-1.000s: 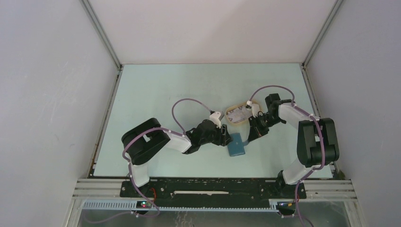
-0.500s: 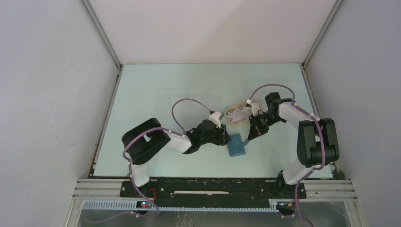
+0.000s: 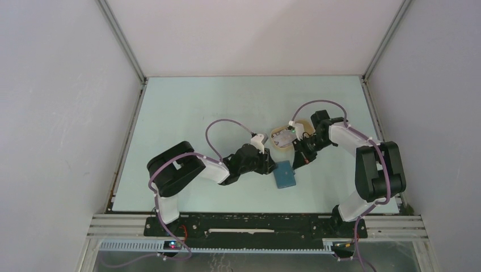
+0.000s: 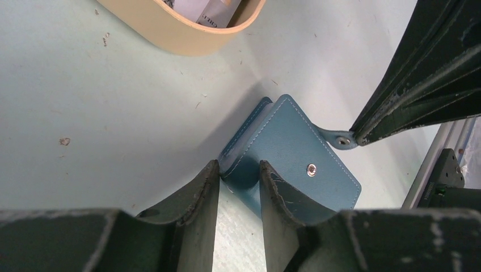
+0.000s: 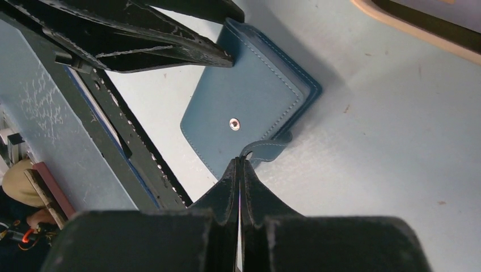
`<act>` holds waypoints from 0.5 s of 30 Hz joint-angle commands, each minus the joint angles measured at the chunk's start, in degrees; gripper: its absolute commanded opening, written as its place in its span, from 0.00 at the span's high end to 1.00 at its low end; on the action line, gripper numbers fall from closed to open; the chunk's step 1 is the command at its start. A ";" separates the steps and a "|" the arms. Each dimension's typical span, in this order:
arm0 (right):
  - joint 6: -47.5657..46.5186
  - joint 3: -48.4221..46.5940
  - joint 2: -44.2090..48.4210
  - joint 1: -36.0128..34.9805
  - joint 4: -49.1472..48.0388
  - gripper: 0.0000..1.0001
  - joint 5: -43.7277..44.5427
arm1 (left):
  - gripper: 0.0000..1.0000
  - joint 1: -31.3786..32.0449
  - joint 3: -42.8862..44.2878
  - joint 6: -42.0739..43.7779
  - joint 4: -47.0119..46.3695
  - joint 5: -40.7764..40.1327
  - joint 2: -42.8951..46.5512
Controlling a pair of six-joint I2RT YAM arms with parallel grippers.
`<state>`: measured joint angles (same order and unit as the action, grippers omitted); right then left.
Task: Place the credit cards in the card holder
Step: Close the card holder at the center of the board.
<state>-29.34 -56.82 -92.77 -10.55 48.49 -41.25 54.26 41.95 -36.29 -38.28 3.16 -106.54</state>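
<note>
The card holder [image 3: 284, 174] is a teal-blue wallet lying folded on the table, snap button up [image 4: 311, 168]. My left gripper [image 4: 238, 168] is open but narrow, its fingers straddling the wallet's near corner, one pad against the folded edge. My right gripper [image 5: 240, 161] is shut on the wallet's strap tab [image 4: 339, 139], which it holds out to the side of the wallet [image 5: 249, 102]. The credit cards [image 4: 211, 10] lie in the beige tray [image 4: 181, 39], only partly in view. In the top view both grippers meet at the wallet, left gripper [image 3: 271, 168] and right gripper [image 3: 296, 164].
The beige oval tray [image 3: 279, 145] stands just behind the wallet, partly covered by my right arm. Its rim [image 5: 420, 29] shows at the upper right of the right wrist view. Grey walls enclose the table on three sides.
My right gripper has shut on the strap tab and moved slightly left toward the wallet. The left jaws have narrowed around the wallet's corner. The wallet has barely shifted.
</note>
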 commanded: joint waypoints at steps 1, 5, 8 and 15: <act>-1.81 -2.07 1.38 -1.99 0.24 1.00 -0.56 | 0.65 0.91 -1.27 -1.34 -1.27 0.64 -0.63; -2.33 -2.40 0.64 -3.47 0.70 1.00 0.36 | 0.65 1.07 -1.37 -1.99 -1.27 0.24 -0.54; -2.49 -2.56 0.10 -4.61 0.73 1.00 1.01 | 0.66 1.24 -1.76 -2.18 -1.62 0.18 -0.04; -2.63 -3.18 -2.15 -6.73 1.14 1.00 1.70 | 0.66 1.72 -3.59 -3.19 -4.10 -0.01 1.53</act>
<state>-30.89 -57.82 -93.84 -16.08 49.12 -39.16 54.83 40.36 -38.63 -40.77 2.96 -106.72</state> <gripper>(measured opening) 0.006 0.343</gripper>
